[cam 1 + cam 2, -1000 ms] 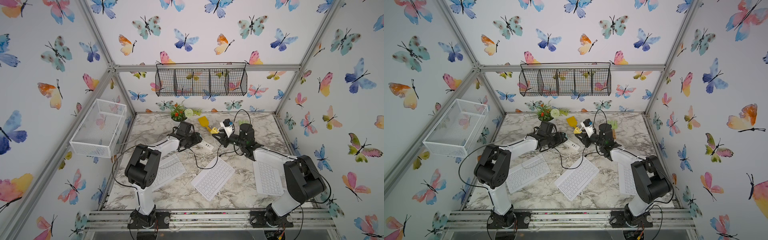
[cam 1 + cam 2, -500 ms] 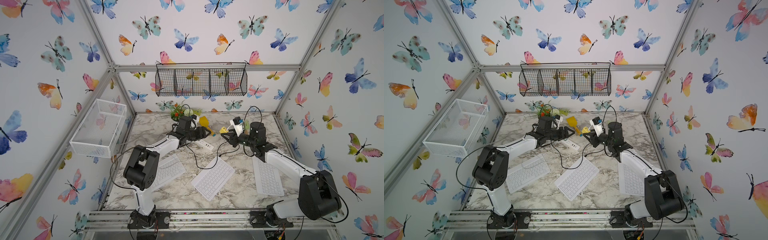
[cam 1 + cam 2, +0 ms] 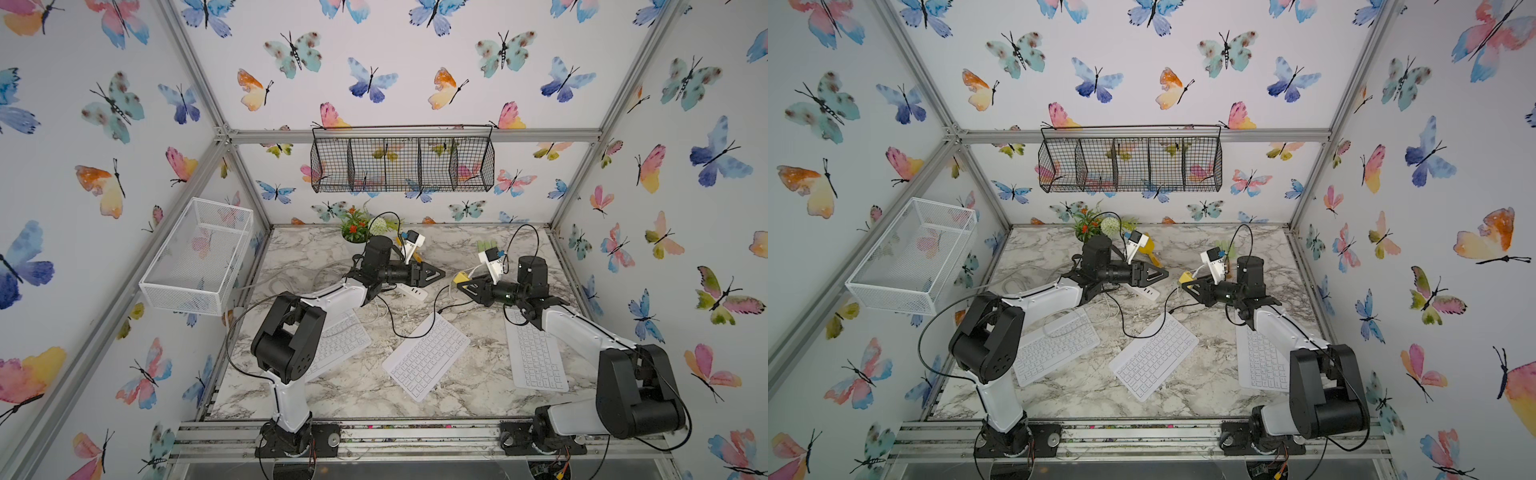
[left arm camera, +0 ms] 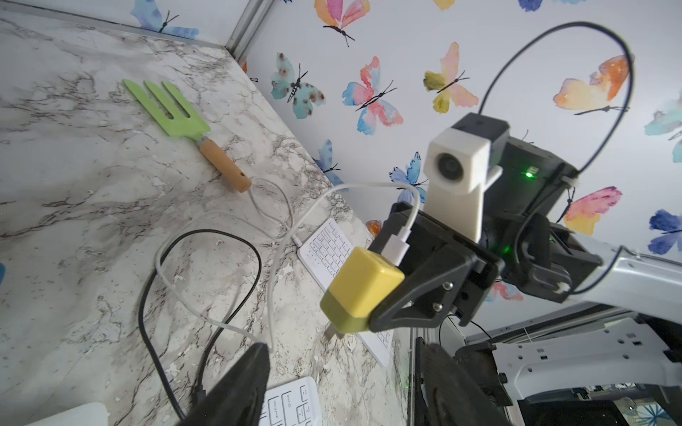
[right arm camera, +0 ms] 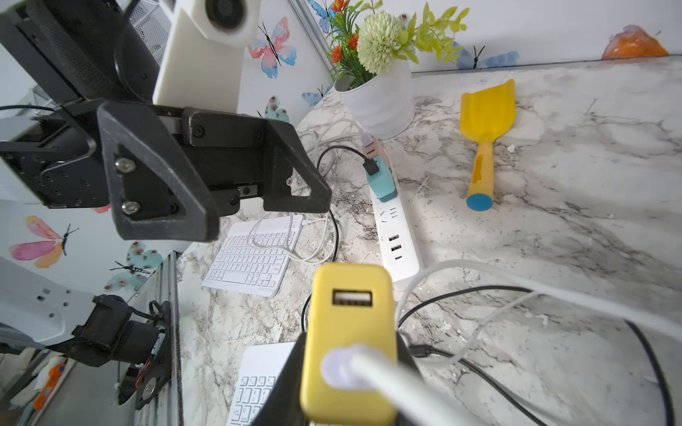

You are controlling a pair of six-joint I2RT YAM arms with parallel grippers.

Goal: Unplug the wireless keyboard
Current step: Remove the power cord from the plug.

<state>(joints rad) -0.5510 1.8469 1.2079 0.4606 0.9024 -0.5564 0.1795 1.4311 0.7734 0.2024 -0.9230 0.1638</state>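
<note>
Right tool [image 3: 461, 285] pinches yellow charger [image 4: 363, 291], left tool [image 3: 438, 274] hangs open, empty; trailing white cable [image 4: 369, 184] could snag, tugging charger loose.

The right fingers [image 4: 424, 291] have drawn back from the power strip [image 3: 415, 294]. They have carried the yellow charger [image 4: 360, 293] a short way sideways, high over the worktop [image 3: 332, 386]. Its white cable [image 4: 354, 186] now trails after it. The left fingers [image 5: 158, 177] have lifted off the strip, swung level above it and spread wider.
</note>
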